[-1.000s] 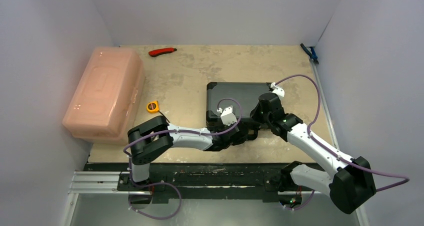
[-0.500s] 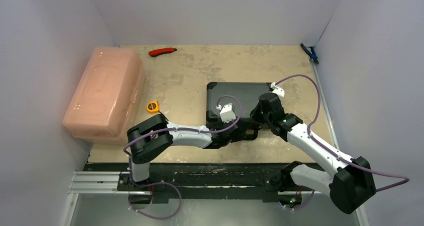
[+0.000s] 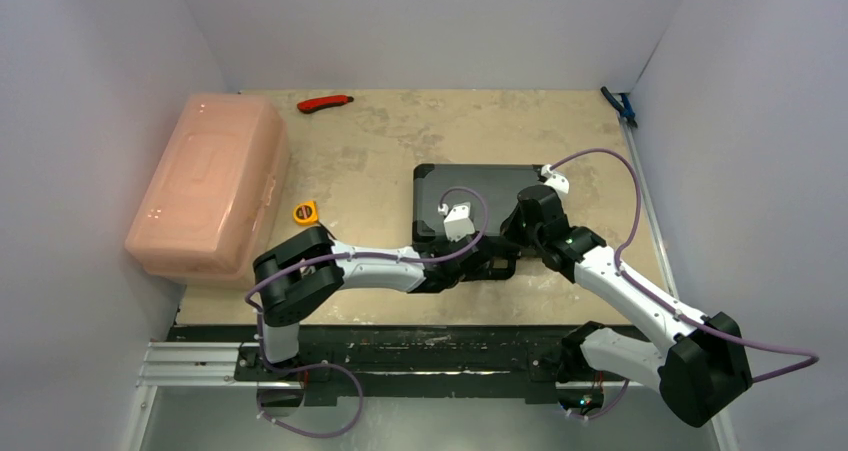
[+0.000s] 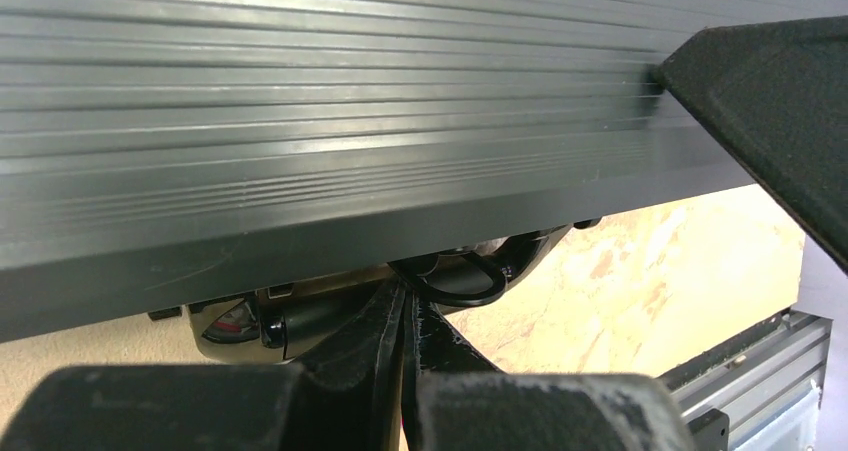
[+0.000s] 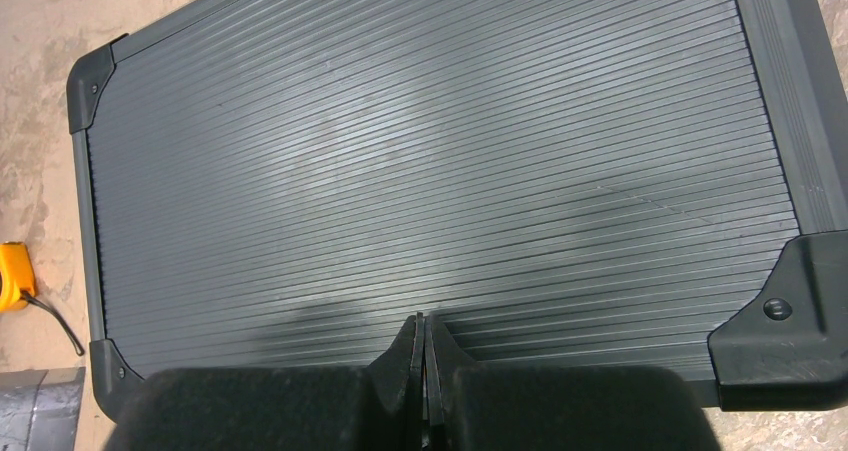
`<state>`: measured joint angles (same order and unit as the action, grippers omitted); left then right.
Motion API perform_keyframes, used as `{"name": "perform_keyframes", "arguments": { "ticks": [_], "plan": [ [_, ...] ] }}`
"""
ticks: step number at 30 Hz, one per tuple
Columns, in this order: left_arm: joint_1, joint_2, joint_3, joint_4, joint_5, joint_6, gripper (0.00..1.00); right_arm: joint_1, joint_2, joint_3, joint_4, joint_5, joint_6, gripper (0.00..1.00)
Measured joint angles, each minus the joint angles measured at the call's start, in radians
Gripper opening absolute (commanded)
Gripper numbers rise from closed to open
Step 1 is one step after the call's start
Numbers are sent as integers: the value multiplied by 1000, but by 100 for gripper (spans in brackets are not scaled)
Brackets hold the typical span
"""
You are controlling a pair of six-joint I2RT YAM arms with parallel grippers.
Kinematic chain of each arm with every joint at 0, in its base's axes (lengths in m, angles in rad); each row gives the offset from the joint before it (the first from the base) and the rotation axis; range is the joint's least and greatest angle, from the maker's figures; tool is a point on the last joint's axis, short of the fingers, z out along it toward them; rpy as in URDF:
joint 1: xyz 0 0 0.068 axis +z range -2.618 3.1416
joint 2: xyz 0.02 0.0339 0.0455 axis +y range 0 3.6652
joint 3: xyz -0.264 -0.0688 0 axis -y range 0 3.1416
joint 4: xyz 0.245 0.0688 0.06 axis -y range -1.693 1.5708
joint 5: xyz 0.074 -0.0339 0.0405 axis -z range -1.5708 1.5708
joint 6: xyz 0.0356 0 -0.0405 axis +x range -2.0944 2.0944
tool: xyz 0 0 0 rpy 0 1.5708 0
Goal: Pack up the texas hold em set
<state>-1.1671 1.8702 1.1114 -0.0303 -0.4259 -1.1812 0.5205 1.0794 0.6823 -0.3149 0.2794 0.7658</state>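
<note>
The ribbed black hard briefcase (image 5: 430,151) is shut. Its front edge is best pressed squarely with the left hand (image 4: 403,311) and right hand (image 5: 422,333), both pinched together, empty.

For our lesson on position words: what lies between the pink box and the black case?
A small yellow tape measure, nearer the pink box than the black case; the overhead view shows it.

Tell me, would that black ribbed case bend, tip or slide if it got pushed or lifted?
The case probably stays stiff: ribbed hard surface and reinforced corner caps. Lying flat and wide on the table, it looks unlikely to tip. Pushed, it would likely slide rather than roll.
</note>
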Motion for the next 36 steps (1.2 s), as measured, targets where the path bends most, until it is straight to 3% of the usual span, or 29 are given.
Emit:
{"name": "perform_keyframes", "arguments": {
  "ticks": [15,36],
  "plan": [
    [21,-38,94,-42,-25,69,0,0,-1,-1,0,0,0,0],
    [21,-79,66,-62,-33,94,0,0,-6,-4,2,0,0,0]
  ]
}}
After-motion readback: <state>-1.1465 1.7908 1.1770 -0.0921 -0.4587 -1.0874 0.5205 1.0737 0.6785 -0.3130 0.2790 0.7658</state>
